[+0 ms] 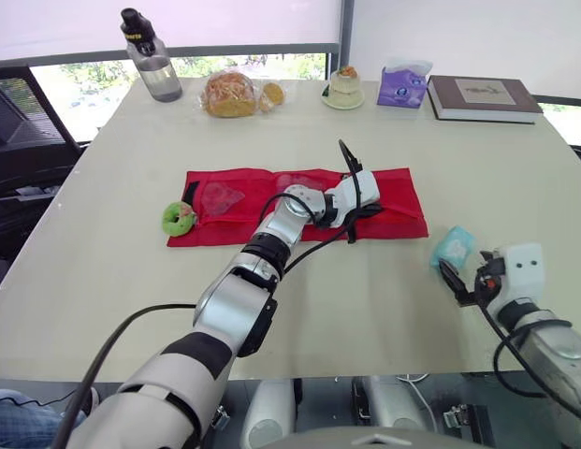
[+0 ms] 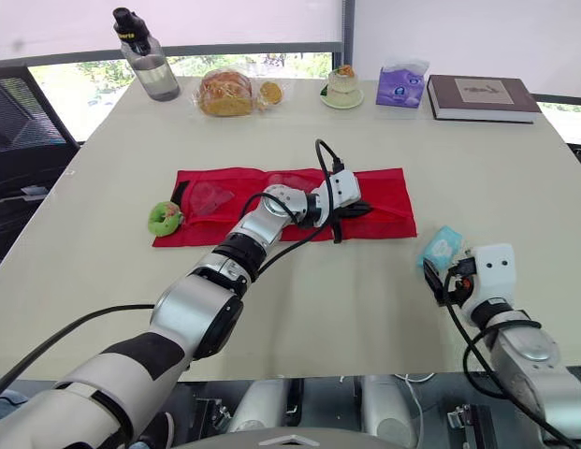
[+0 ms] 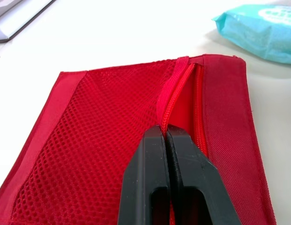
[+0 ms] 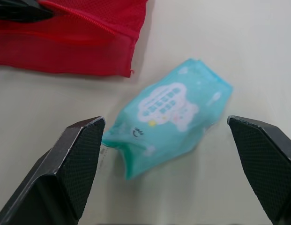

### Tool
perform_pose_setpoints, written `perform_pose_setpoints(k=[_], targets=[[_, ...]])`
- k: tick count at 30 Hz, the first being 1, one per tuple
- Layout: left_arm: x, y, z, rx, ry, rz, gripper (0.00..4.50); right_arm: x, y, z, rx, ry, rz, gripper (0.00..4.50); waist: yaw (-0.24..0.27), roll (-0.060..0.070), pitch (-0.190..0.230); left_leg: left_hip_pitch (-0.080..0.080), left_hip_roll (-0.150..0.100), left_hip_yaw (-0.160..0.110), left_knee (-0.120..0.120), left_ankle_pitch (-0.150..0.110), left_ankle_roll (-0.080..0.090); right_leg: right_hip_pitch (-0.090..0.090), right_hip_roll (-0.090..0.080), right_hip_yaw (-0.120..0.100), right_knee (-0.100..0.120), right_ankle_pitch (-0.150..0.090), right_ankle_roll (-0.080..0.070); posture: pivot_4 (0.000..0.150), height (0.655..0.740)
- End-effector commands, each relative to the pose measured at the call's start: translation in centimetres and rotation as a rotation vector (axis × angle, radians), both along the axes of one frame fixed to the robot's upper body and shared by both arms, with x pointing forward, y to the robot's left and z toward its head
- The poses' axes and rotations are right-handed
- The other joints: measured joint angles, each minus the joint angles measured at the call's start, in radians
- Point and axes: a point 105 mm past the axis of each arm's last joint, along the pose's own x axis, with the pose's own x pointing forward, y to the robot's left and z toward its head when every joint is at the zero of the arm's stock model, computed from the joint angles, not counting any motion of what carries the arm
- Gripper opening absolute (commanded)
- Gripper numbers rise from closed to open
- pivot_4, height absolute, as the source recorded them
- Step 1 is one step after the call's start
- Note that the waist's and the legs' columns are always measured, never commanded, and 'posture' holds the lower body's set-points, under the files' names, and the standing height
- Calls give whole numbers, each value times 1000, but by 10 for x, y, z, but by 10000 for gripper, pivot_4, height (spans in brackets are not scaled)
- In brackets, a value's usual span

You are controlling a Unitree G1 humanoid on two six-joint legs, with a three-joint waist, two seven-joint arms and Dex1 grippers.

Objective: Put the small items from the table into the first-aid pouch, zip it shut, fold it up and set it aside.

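The red first-aid pouch (image 1: 407, 213) lies unfolded flat across the middle of the table. My left gripper (image 3: 165, 136) rests on its right part, shut on the zipper line of the mesh pocket (image 3: 93, 140); one edge of the open zipper is pinched between the fingers. A teal wipes packet (image 1: 453, 246) lies on the table just right of the pouch. My right gripper (image 4: 165, 121) is open just in front of the teal wipes packet (image 4: 168, 105), one finger on each side. A green roll (image 1: 178, 218) sits at the pouch's left end.
Along the far edge stand a water bottle (image 1: 152, 58), a bagged loaf (image 1: 232, 94), a small dessert on a plate (image 1: 344, 86), a purple tissue pack (image 1: 403, 84) and a book (image 1: 484, 96). The table's front edge (image 1: 365, 369) runs clearly nearer to my body than my right gripper.
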Motion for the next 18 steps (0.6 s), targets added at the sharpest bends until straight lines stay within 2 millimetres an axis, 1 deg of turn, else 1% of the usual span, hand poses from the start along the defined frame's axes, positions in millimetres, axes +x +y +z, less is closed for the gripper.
perform_pose_setpoints(k=[1, 4, 6, 9, 10, 11, 12, 13, 15, 16, 17, 18], targets=[[-1, -7, 15, -31, -45, -23, 123, 7, 0, 8, 19, -42, -73, 45000, 0, 0, 0, 0, 0, 0, 0, 0, 0, 0, 0, 0, 0, 0, 0, 1500, 7400], [-2, -8, 15, -33, -48, -26, 123, 12, 6, 6, 68, -25, -99, 45000, -1, 0, 0, 0, 0, 0, 0, 0, 0, 0, 0, 0, 0, 0, 0, 1500, 7400], [-2, -8, 16, -34, -51, -26, 123, 12, 7, 0, 62, -2, -118, 45000, -1, 0, 0, 0, 0, 0, 0, 0, 0, 0, 0, 0, 0, 0, -1, 1500, 7400], [-2, -7, 16, -35, -55, -24, 123, 12, 5, -3, 61, 10, -146, 45000, -1, 0, 0, 0, 0, 0, 0, 0, 0, 0, 0, 0, 0, 0, -1, 1500, 7400], [-2, -8, 16, -36, -56, -25, 0, 12, 3, -4, 58, 14, -153, 39416, -1, 0, 0, 0, 0, 0, 0, 0, 0, 0, 0, 0, 0, 0, -1, 1500, 7400], [-2, -8, 16, -36, -57, -25, 0, 12, 2, -4, 53, 17, -158, 36781, -2, 0, 0, 0, 0, 0, 0, 0, 0, 0, 0, 0, 0, 0, -1, 1500, 7400], [-2, -8, 16, -37, -58, -26, 0, 11, 0, -5, 43, 21, -161, 31253, -2, 0, 0, 0, 0, 0, 0, 0, 0, 0, 0, 0, 0, 0, -1, 1500, 7400], [-2, -8, 16, -37, -58, -27, 0, 11, -1, -5, 35, 25, -162, 28167, -2, 0, 0, 0, 0, 0, 0, 0, 0, 0, 0, 0, 0, 0, 0, 1500, 7400], [-3, -8, 16, -38, -58, -29, 0, 10, -3, -6, 24, 30, -167, 18435, -2, 0, 0, 0, 0, 0, 0, 0, 0, 0, 0, 0, 0, 0, 0, 1500, 7400], [-3, -8, 16, -37, -59, -30, 0, 10, -4, -6, 23, 30, -169, 12309, -2, 0, 0, 0, 0, 0, 0, 0, 0, 0, 0, 0, 0, 0, 0, 1500, 7400], [-3, -8, 15, -37, -59, -31, 0, 10, -5, -6, 22, 30, -171, 10265, -2, 0, 0, 0, 0, 0, 0, 0, 0, 0, 0, 0, 0, 0, 0, 1500, 7400], [-3, -8, 16, -37, -59, -30, 0, 10, -6, -5, 19, 28, -170, 4593, -2, 0, 0, 0, 0, 0, 0, 0, 0, 0, 0, 0, 0, 0, 0, 1500, 7400]])
